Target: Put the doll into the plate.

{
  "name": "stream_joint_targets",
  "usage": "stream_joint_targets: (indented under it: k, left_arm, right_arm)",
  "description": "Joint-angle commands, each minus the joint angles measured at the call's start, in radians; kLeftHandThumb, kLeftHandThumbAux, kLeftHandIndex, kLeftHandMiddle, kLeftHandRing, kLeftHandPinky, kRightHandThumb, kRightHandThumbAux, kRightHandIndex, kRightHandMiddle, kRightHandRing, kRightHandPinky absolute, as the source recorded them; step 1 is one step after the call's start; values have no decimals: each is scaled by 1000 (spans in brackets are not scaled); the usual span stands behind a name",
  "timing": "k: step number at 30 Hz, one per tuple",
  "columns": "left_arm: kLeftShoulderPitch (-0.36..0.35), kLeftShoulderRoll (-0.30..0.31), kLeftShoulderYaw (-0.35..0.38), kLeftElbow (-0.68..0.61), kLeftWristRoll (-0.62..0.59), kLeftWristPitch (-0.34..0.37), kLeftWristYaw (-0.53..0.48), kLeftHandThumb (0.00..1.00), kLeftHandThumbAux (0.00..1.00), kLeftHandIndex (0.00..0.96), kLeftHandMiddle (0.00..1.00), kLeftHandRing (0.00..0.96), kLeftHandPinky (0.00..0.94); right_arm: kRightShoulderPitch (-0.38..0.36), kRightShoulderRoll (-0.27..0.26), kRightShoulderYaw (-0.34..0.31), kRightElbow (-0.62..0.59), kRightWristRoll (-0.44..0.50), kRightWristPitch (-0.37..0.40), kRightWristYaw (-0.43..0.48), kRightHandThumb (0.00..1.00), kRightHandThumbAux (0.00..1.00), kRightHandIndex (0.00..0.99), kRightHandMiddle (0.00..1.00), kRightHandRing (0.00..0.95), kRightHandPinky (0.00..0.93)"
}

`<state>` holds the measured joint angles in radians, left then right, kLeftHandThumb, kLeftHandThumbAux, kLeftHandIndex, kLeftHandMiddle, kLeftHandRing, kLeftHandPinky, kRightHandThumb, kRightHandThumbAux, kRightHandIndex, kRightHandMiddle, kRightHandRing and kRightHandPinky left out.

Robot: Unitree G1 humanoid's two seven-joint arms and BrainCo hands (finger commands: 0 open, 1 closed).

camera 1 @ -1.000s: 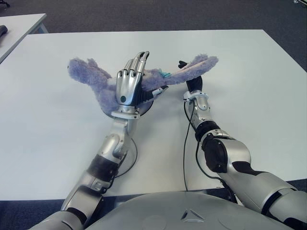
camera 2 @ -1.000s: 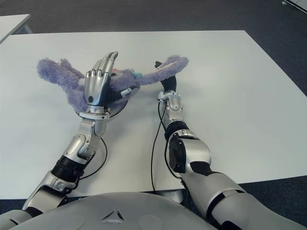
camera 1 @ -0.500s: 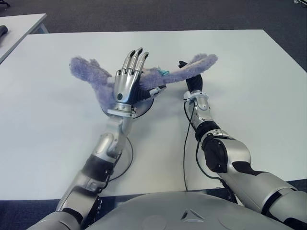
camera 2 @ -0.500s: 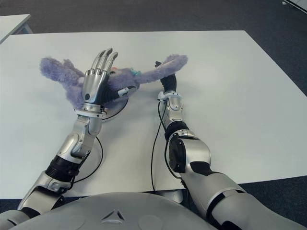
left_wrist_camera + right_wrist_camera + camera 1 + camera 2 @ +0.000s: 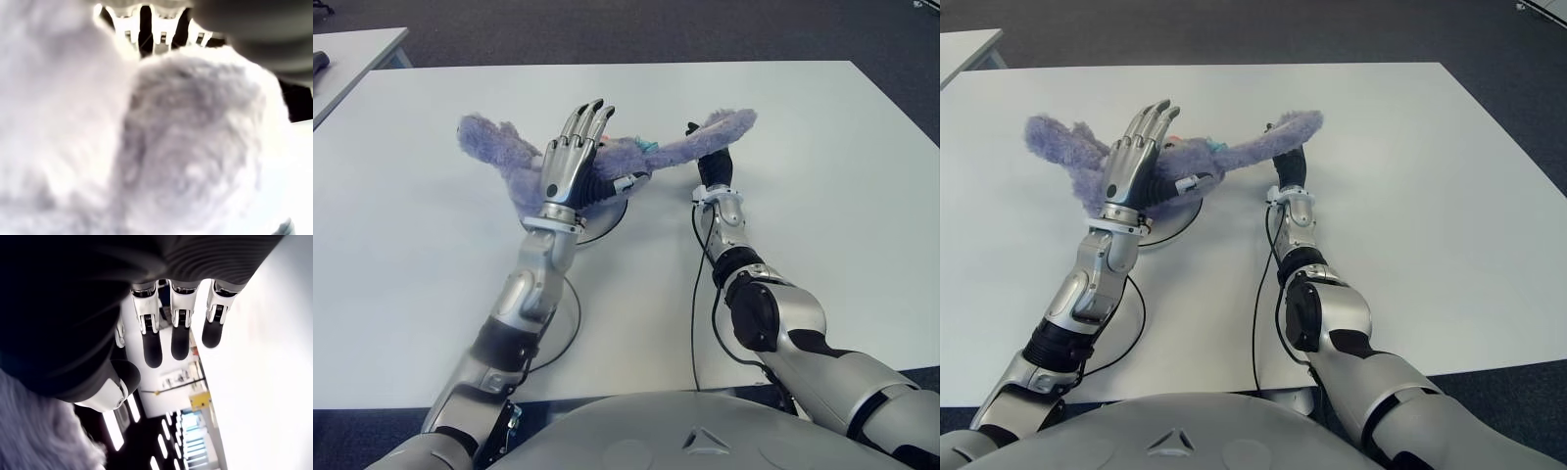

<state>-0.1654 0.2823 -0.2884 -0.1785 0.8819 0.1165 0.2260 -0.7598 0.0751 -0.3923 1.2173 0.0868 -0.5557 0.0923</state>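
The doll, a purple plush with long limbs, lies sprawled over the plate, of which only a grey rim shows under its body. My left hand hovers over the doll's middle with its fingers straight and spread, holding nothing. Purple fur fills the left wrist view. One long plush limb stretches right, over my right hand. In the right wrist view that hand's fingers are extended, with fur beside the palm and nothing grasped.
The white table spreads wide on all sides of the plate. Black cables trail across it beside both forearms. A second table's corner shows at the far left, with dark floor beyond.
My left hand still hovers over the doll and its fingers have fanned out, and the forearm has swung left. The doll and my right hand have hardly moved.
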Motion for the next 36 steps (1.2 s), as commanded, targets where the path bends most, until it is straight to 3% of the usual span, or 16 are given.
stream_joint_targets:
  k: [1,7,11,20,36]
  left_arm:
    - [65,17,23,-107,-14,65,-139,0,200,0,0,0,0]
    - [119,20,33,-304,23,138,-285,0,173,0,0,0,0]
    - [140,20,36,-371,47,162,-336,0,154,0,0,0,0]
    - [179,44,48,-453,69,138,-393,48,138,0,0,0,0]
    - [279,28,24,-597,103,122,-458,60,124,0,0,0,0]
  right_arm:
    - [238,112,-37,128,45,60,-12,696,734,404,212,155,150]
    - [239,93,2,132,-4,72,-36,698,734,406,218,166,153]
    - [241,89,16,132,-14,62,-26,698,735,402,220,184,163]
    - [243,98,7,127,6,19,-1,695,736,402,227,177,155]
    - [243,89,30,134,-23,53,-47,694,735,404,228,173,150]
